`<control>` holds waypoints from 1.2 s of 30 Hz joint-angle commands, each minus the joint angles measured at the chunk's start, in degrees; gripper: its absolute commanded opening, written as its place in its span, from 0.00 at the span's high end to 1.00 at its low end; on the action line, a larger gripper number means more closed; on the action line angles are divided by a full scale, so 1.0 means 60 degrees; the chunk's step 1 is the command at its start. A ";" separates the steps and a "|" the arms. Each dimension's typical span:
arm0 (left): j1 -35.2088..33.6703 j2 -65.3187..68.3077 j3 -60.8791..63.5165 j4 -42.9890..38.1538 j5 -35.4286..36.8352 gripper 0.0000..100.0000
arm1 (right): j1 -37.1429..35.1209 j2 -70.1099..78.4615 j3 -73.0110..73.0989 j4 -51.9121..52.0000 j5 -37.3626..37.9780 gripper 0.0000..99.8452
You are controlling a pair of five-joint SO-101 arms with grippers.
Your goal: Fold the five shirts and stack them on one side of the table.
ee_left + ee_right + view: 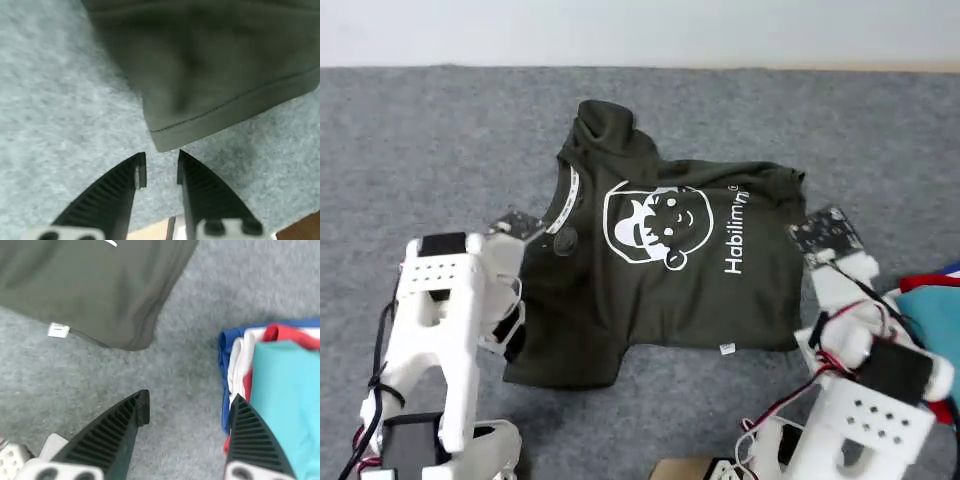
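1. Two pincers, both empty. The left gripper (161,167) has its jaws parted by a narrow gap with nothing between them. The right gripper (190,407) stands wide apart, also released.
2. A hemmed sleeve corner of the olive shirt (210,65) lies just ahead of the left gripper's tips, not touching them. In the high view the left arm (440,300) sits at 8 o'clock of the shirt, close against that sleeve.
3. The right arm (860,350) sits at 4 o'clock of the shirt. The shirt's bottom hem corner lies near its open jaws but apart from them.
4. The shirt lies print-up in the middle of the grey table (420,130). Its long axis runs from 9 to 3 o'clock, with the collar at 9 and the hem at 3. The sleeves point toward 11 and 7.
5. As I judge it, the coming fold turns on the 7 o'clock sleeve. The left arm is nearer to it, and the right arm is nearer to the hem.
6. A folded stack (280,390) rests at the table's 3 o'clock edge, just beside the right gripper. Teal is on top, with red, white and blue edges beneath, so this shirt is probably the last one.
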 commanded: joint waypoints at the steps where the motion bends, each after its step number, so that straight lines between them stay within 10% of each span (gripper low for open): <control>1: -0.0088 -0.0366 0.0418 -0.0821 -0.0117 0.86 | 0.0579 -0.0418 0.0264 -0.0198 -0.0029 0.74; 22: -0.0088 0.1758 0.1238 -0.2989 -0.0073 0.79 | 0.1590 -0.0842 0.0469 -0.0520 0.1128 0.74; 36: 0.0278 0.3326 0.0125 -0.2271 -0.0762 1.00 | 0.1590 -0.0842 0.0469 -0.0432 0.1114 0.74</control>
